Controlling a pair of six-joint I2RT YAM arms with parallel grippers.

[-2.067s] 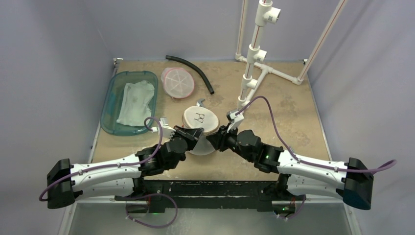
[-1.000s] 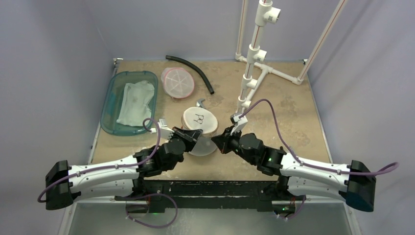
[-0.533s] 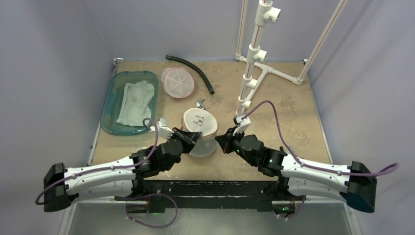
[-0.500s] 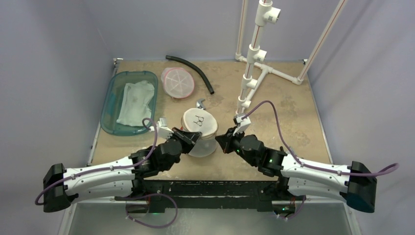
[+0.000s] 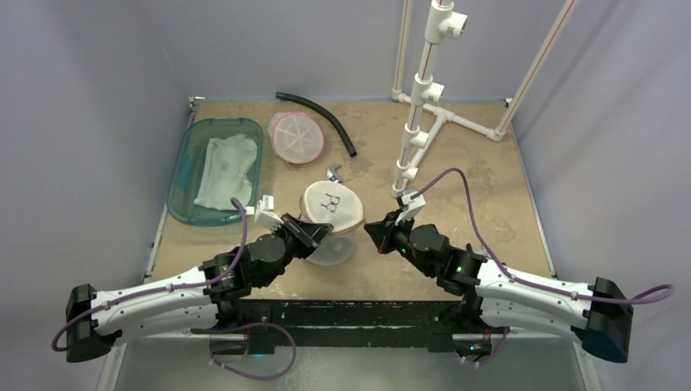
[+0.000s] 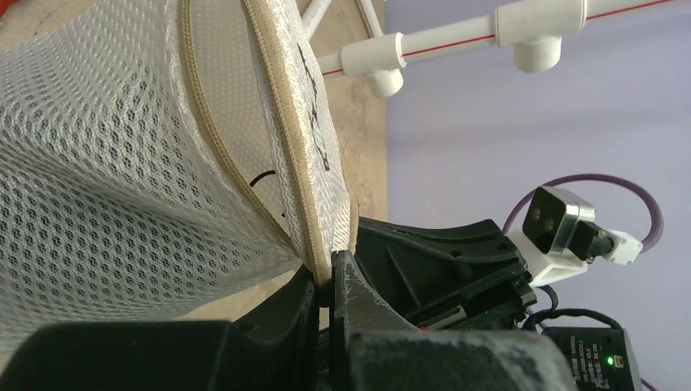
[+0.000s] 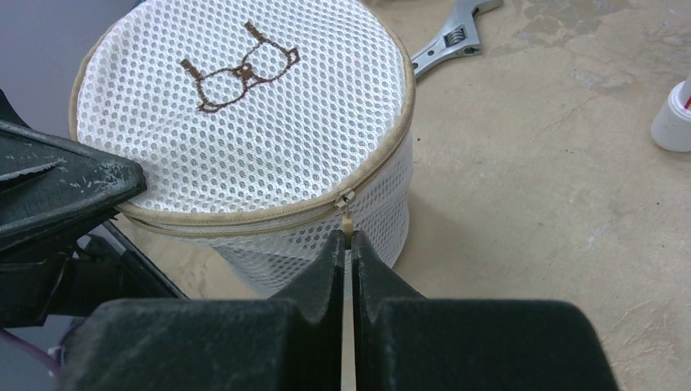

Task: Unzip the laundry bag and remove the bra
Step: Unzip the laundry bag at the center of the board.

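At the middle of the table (image 5: 456,175), between the 2 arms, the laundry bag (image 5: 332,213) stands as a short round mesh drum, clearly tipped, its flat top facing up at a slant. The stitched bra outline (image 7: 238,68) sits on that top. A tan zipper band runs around the rim just under the top, and the zipper pull (image 7: 348,218) hangs on the side turned toward the right arm. The stretch of zipper to the left of the slider in the right wrist view is open. The right gripper (image 7: 346,240) is level with the bag's wall on its right, with its 2 fingers pressed together on the small tab of the pull. The left gripper (image 6: 326,281) comes in from the opposite, near-left side and is clamped tight on the bag's tan rim, mesh spreading away from its tips. In the overhead view the left gripper (image 5: 318,230) and right gripper (image 5: 371,230) flank the bag, each touching it. A wrench (image 5: 332,172) lies just beyond the bag, a teal tray (image 5: 181,163) holding a white cloth (image 5: 224,167) sits far left, and a pink round lid (image 5: 296,137) and a black hose (image 5: 322,118) lie behind.
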